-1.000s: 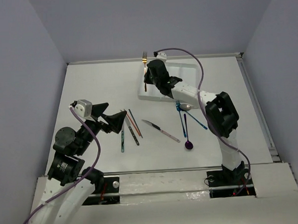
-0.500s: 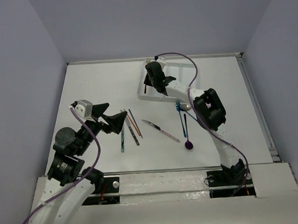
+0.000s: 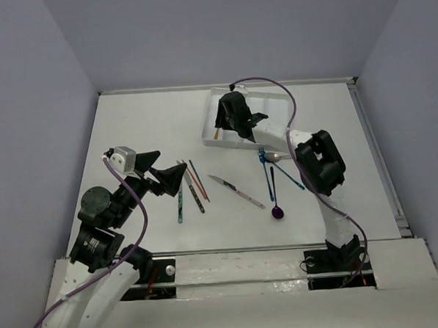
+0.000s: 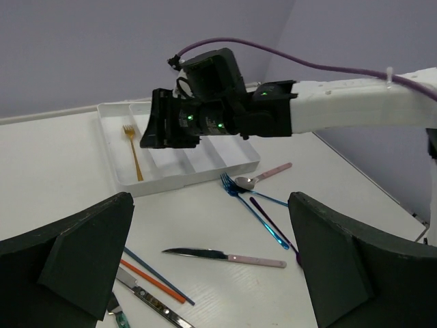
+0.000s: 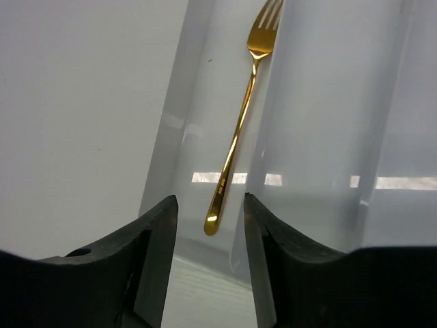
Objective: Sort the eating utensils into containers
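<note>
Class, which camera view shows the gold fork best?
Right wrist: the gold fork lies large and sharp in an edge compartment of the tray. Left wrist shows it small; from the top, the right arm hides all but a sliver.

In the white tray's (image 4: 191,179) leftmost compartment, a gold fork (image 4: 132,152) flat, right claw (image 4: 147,130) just beside it, apparently empty

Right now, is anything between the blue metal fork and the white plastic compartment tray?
Nothing lies on the table between the blue fork and the white tray. The right arm reaches over that gap, its open right gripper above the tray.
</note>
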Tool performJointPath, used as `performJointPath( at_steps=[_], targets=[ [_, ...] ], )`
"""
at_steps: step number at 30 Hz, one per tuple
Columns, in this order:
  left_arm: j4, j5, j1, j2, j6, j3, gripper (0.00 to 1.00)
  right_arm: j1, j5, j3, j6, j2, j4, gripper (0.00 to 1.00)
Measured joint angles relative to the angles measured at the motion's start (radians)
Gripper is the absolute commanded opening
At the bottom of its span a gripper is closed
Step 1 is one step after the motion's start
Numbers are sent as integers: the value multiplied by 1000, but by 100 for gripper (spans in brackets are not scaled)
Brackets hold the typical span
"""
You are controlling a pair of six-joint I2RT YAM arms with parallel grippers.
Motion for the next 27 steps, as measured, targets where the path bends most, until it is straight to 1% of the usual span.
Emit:
performJointPath(
  at_steps=[2, 3, 4, 5, 7, 9, 12, 13, 16, 18, 21, 24, 27],
  targets=[
    [0, 0, 0, -2, 0, 0, 99, -2, 3, -118, -28, -105, 11, 41],
    [-1, -1, -1, -5, 0, 0, 99, -5, 2, -224, -44, -197, 17, 36],
    [-2, -1, -2, -9, 0, 0, 99, -11, -1, -344, -51, -312, 11, 35],
    [-1, 0, -5, -13, 0, 0, 99, -17, -2, -402, -58, -373, 6, 35],
    [0, 0, -13, -24, 0, 0, 99, -48, -12, -584, -56, -548, 21, 36],
    [0, 2, -22, -33, 0, 0, 99, -93, -13, -756, -48, -708, -10, 37],
    [0, 2, -33, -40, 1, 0, 99, -145, 0, -891, -40, -837, -113, 38],
    [0, 2, -35, -41, 1, 0, 99, -157, 3, -917, -40, -863, -155, 39],
    [-3, 2, -46, -47, 3, 0, 99, -191, -19, -946, -47, -883, -233, 44],
    [-5, 1, -53, -57, 3, 0, 99, -221, -39, -954, -61, -879, -277, 51],
    [-4, 0, -59, -70, 4, 0, 99, -255, -66, -956, -98, -857, -319, 56],
    [-5, -2, -71, -77, 4, 0, 99, -269, -92, -954, -132, -815, -335, 59],
    [-5, -2, -74, -79, 4, 0, 99, -275, -134, -938, -182, -756, -337, 59]
  ],
)
